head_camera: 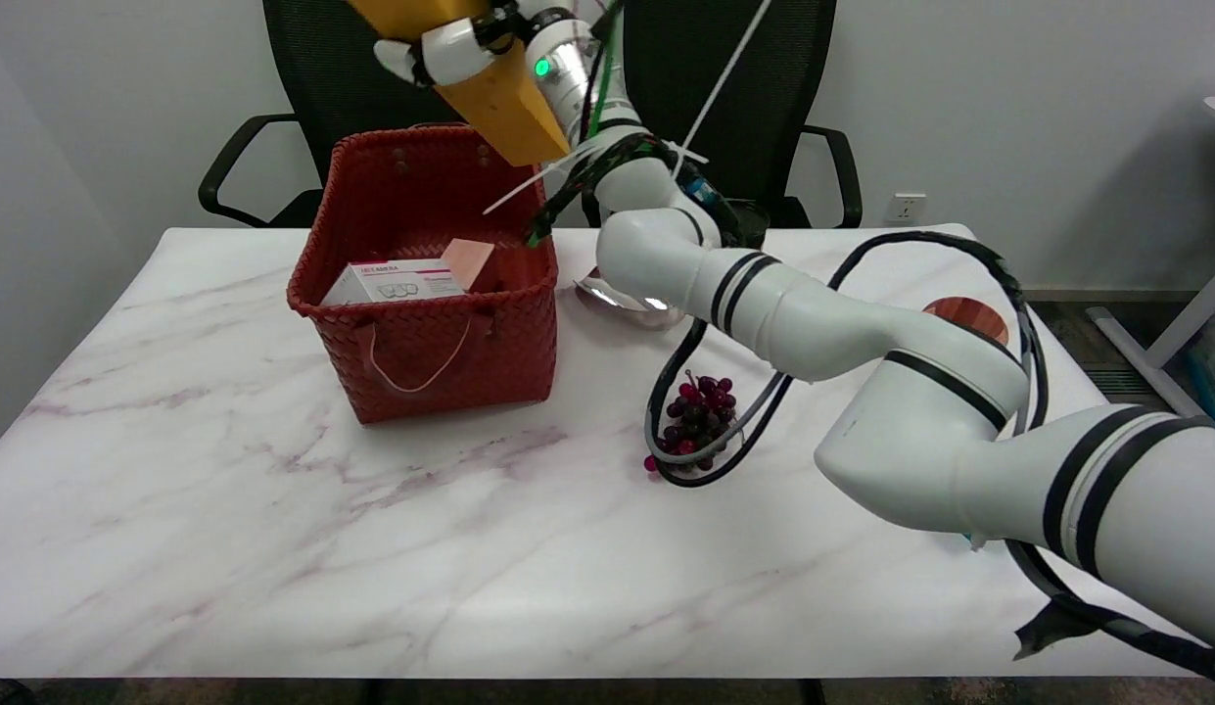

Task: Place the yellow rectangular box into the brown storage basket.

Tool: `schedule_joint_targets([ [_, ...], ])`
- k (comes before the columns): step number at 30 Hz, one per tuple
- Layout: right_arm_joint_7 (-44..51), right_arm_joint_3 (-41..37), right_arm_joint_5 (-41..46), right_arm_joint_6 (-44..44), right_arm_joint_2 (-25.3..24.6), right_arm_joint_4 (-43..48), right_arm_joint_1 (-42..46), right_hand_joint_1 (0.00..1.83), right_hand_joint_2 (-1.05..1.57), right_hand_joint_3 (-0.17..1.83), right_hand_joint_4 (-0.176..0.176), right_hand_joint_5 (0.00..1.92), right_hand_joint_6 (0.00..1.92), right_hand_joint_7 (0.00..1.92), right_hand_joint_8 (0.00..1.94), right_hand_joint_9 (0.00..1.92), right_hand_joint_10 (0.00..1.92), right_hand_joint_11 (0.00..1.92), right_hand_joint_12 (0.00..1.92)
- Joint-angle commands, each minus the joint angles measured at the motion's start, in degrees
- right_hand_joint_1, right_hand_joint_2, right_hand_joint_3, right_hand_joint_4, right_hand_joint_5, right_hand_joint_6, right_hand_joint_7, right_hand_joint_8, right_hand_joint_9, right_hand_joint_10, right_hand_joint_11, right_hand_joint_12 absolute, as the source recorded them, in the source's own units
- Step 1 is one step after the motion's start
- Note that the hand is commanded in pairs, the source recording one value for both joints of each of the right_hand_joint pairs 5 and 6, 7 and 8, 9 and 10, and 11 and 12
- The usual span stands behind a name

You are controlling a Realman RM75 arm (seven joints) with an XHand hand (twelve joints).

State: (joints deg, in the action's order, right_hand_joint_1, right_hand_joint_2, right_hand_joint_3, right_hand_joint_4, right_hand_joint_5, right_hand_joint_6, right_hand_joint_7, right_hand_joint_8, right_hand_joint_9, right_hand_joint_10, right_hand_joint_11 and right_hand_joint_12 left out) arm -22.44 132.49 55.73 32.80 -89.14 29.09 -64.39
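A yellow rectangular box [504,108] hangs tilted at the top of the head view, its lower corner above the back right rim of the basket. My right hand [450,49] grips it high up, fingers wrapped around it; the box's upper end runs out of frame. The reddish-brown woven storage basket [436,343] stands on the marble table left of centre. Inside it lie a white carton [397,282] and a small pink box [467,261]. My right arm reaches from the lower right across the table up to the hand.
A bunch of dark red grapes [700,416] lies right of the basket under the arm's cable loop. A shiny metal bowl [627,299] sits behind the arm, and a brown round object [969,315] at the right. A black office chair [303,108] stands behind the table.
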Motion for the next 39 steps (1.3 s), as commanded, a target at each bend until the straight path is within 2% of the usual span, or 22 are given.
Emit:
schedule_joint_targets([
  [1, 6.3, 1.3, -24.6, -1.2, -7.1, -8.9, -4.0, 1.19, 0.60, 1.03, 0.000, 1.19, 1.19, 1.31, 1.31, 1.12, 1.12, 1.02, 1.02],
  [9, 5.8, -0.5, -18.7, 0.8, -10.3, -11.2, -2.6, 1.15, 0.64, 0.96, 0.000, 1.20, 1.20, 1.30, 1.30, 1.10, 1.10, 0.99, 0.99],
  [14, 5.8, -0.5, -15.0, 2.0, -12.0, -13.2, -2.0, 1.14, 0.56, 0.96, 0.000, 1.16, 1.16, 1.28, 1.28, 1.06, 1.06, 0.93, 0.93],
  [23, 3.4, -0.5, -7.0, 2.8, -11.6, -12.6, -0.4, 1.13, 0.52, 0.97, 0.000, 1.14, 1.14, 1.26, 1.26, 1.04, 1.04, 0.91, 0.91],
  [39, 1.9, -0.8, -3.1, 2.8, -11.2, -12.6, 1.5, 1.12, 0.52, 0.91, 0.000, 1.09, 1.09, 1.24, 1.24, 1.03, 1.03, 0.90, 0.90],
])
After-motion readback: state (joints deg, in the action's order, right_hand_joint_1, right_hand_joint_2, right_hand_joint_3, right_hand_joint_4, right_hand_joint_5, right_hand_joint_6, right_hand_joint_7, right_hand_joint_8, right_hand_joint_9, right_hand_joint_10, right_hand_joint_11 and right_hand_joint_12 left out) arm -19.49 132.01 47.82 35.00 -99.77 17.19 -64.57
